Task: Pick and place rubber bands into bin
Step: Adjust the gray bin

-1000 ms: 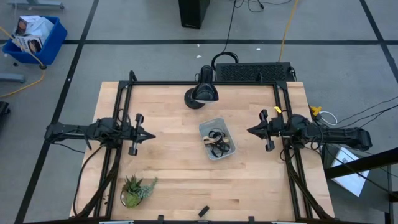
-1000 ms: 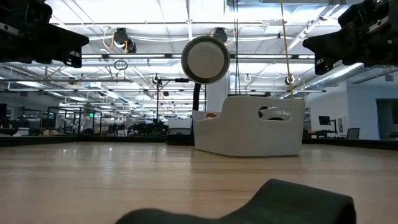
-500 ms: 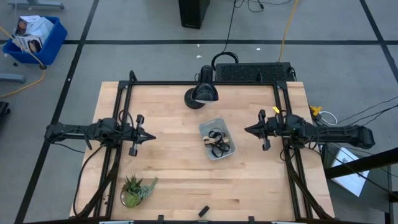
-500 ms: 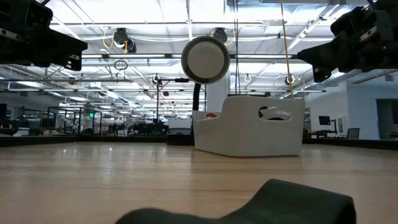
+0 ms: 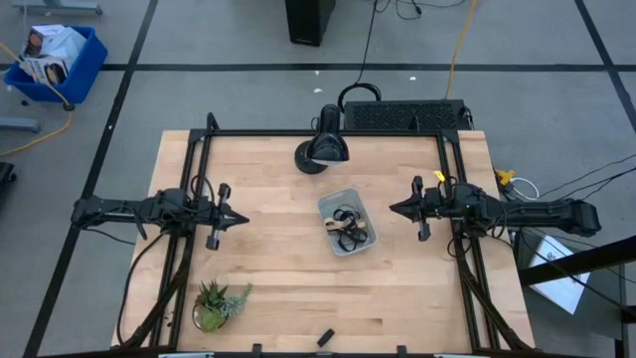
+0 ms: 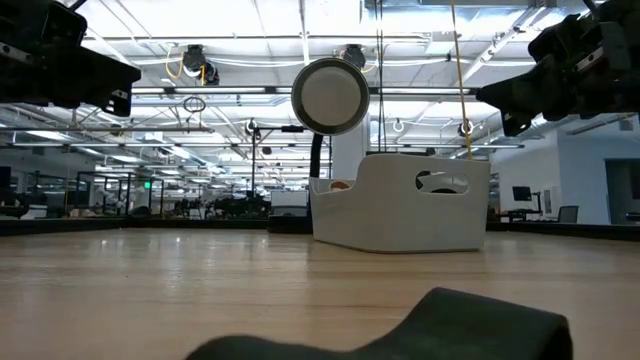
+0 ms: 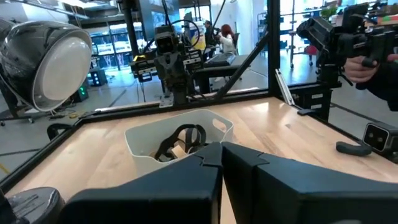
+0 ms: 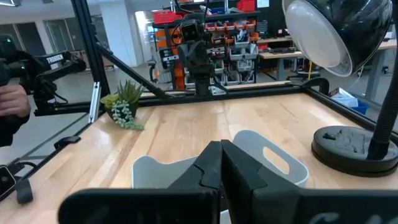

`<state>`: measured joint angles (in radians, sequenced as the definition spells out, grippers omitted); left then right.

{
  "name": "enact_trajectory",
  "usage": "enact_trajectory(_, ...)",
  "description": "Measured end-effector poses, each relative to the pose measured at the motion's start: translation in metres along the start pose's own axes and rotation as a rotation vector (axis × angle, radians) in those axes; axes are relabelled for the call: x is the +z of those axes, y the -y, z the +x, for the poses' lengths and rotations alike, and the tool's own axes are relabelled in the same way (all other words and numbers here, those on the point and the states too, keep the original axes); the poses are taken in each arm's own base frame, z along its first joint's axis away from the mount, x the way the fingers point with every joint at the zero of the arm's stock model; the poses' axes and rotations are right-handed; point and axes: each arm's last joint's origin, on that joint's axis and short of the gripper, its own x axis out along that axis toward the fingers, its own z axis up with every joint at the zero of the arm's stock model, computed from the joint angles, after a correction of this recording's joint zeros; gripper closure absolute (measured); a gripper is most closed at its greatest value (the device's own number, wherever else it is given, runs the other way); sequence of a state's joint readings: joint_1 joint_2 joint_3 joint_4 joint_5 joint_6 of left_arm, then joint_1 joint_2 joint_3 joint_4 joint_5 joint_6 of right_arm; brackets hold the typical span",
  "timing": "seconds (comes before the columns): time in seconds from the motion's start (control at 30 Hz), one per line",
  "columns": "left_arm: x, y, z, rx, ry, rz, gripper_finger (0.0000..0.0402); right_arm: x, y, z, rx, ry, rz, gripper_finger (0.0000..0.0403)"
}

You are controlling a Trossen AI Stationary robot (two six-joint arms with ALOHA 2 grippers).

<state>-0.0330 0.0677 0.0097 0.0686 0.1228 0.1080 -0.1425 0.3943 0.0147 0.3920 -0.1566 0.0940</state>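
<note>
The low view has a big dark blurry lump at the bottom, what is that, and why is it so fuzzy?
In the low view, the dark lump sits so close to the camera that it is out of focus; the bin farther back looks sharp. In the high view, a small dark object lies near the table's front edge, probably the same thing. What it is cannot be told.

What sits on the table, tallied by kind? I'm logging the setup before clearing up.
White bin holding a tangle of rubber bands, too knotted to count: 1
Desk lamp: 1
Small potted plant: 1
Small dark object near the front edge: 1
Total: 4
</note>
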Motion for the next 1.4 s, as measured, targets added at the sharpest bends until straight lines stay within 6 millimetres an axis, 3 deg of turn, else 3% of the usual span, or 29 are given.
enact_trajectory(0.2,-0.004,0.000,0.000,0.022,-0.043,-0.021,0.0398,-0.004,0.001,0.001,-0.034,-0.034,0.059,0.0403)
enact_trajectory(0.53,-0.005,-0.001,0.000,0.048,-0.056,-0.041,0.0372,-0.042,-0.007,0.008,-0.174,-0.409,0.214,0.0403)
enact_trajectory(0.8,-0.005,-0.001,0.000,0.049,-0.056,-0.040,0.0371,-0.043,-0.019,0.023,-0.261,-0.413,0.220,0.0403)
enact_trajectory(1.4,-0.005,-0.001,0.000,0.049,-0.053,-0.043,0.0371,-0.055,-0.037,0.048,-0.139,-0.379,0.248,0.0403)
